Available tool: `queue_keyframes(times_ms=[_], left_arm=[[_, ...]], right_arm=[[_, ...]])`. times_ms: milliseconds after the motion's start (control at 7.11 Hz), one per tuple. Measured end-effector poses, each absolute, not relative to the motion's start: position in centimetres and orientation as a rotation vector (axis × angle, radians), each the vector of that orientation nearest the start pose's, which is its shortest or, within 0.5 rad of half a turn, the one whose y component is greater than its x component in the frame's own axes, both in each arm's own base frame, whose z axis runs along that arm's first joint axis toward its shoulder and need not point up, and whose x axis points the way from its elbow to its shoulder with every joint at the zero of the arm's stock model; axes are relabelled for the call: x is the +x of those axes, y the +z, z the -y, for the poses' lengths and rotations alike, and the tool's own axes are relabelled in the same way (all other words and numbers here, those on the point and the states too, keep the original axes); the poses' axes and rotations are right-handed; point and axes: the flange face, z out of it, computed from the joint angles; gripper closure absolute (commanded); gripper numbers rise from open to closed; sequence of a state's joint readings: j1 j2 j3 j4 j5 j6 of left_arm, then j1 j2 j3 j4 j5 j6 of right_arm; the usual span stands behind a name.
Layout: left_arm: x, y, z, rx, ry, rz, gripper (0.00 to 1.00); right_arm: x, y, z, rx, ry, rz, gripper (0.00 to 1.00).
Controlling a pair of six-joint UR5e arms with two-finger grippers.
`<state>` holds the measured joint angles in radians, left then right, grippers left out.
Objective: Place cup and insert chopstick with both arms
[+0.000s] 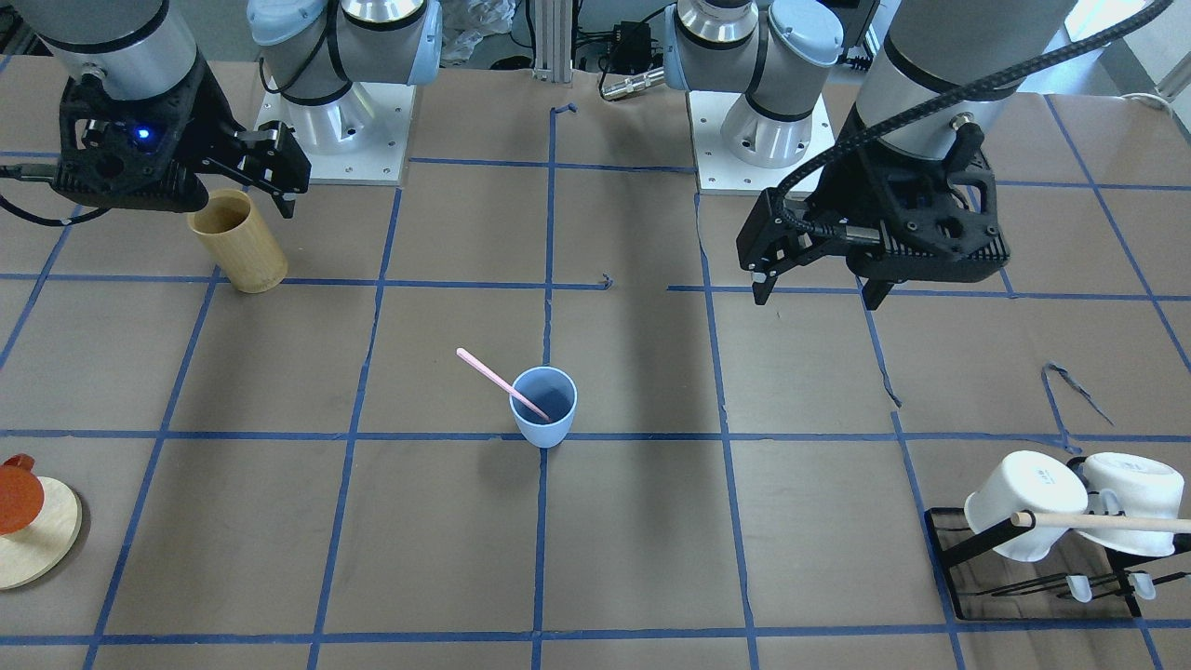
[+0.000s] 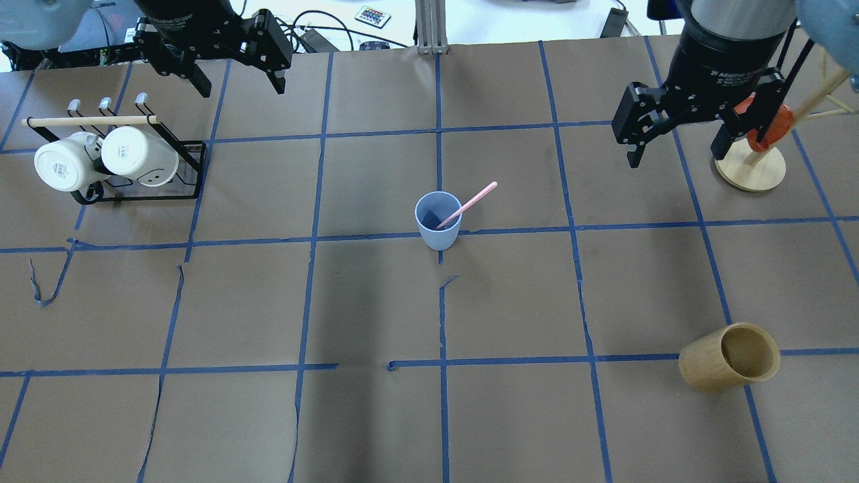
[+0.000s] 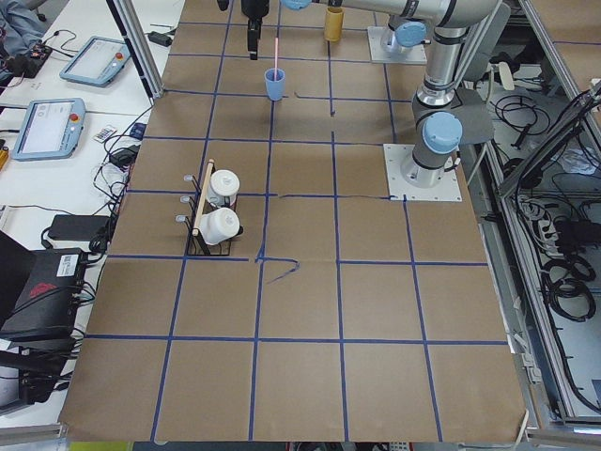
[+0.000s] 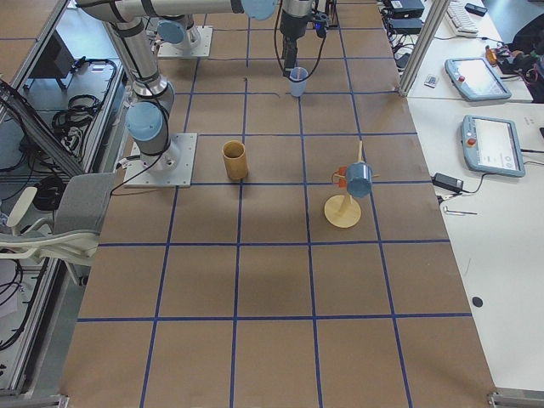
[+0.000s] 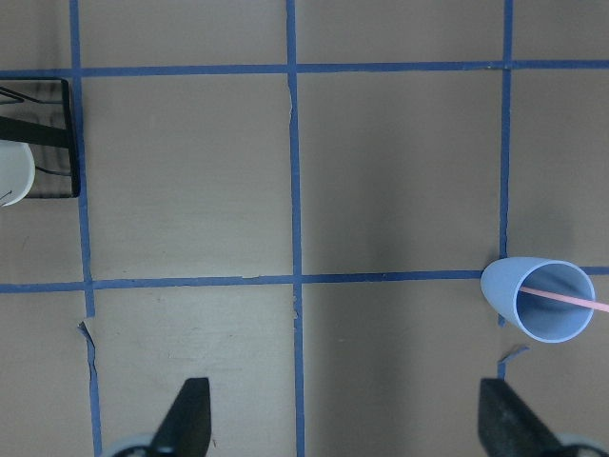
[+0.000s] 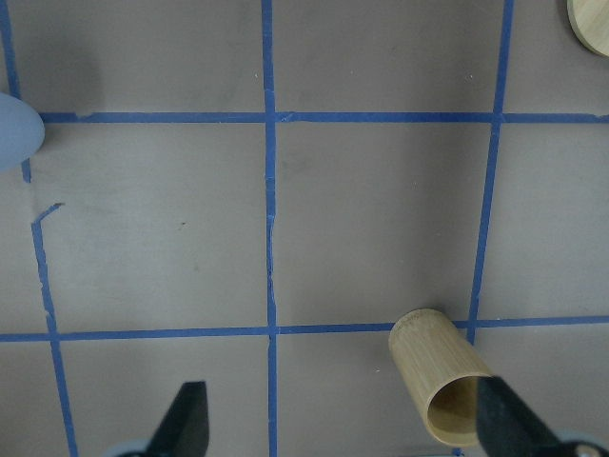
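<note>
Overhead exterior shows you the cup [image 2: 437, 223] upright at mid-table, the chopstick [image 2: 474, 199] leaning inside with its top toward the robot's right, while left gripper [image 2: 241, 87] and right gripper [image 2: 676, 153] hang open, empty, well apart either side.

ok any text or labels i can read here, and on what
"Adaptive": white print on the right arm's black collar; the rest is blurred.
The mugs: base marks, too small to read.
The cup: none.
</note>
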<state>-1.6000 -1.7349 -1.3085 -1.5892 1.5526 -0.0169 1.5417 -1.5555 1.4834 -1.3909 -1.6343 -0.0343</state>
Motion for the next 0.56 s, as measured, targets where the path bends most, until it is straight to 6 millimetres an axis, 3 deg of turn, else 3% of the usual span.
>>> queue_keyframes(times_ms=[562], left_arm=[[-15.16, 52.89, 56.29, 0.021, -0.125, -3.159, 0.00]], right_arm=[[11.64, 50.59, 48.82, -0.023, 0.176, -3.159, 0.00]])
